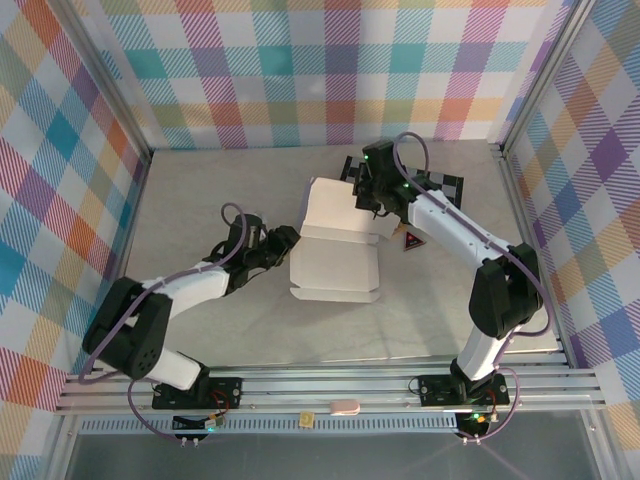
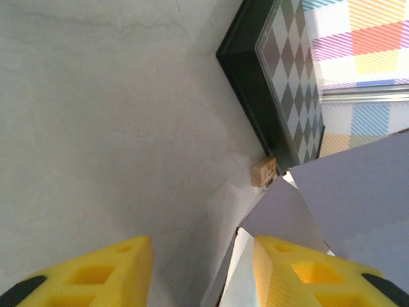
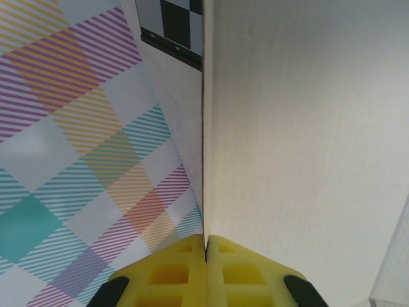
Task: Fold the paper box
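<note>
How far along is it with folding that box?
Still early on. Done: little yet; the box's bottom half still lies open, not shaped into a tray. In hand: the right gripper is pinched shut on the lid panel, holding it raised, while the left gripper sits open at the box's left side. Left: the lid is not yet folded down and closed.

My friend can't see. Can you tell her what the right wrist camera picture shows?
The right arm's yellow fingers pinch shut on the thin edge of the paper box, whose whitish panel rises on the right. A colourful plaid wall is on the left, with a black-and-white checkerboard at the top.
</note>
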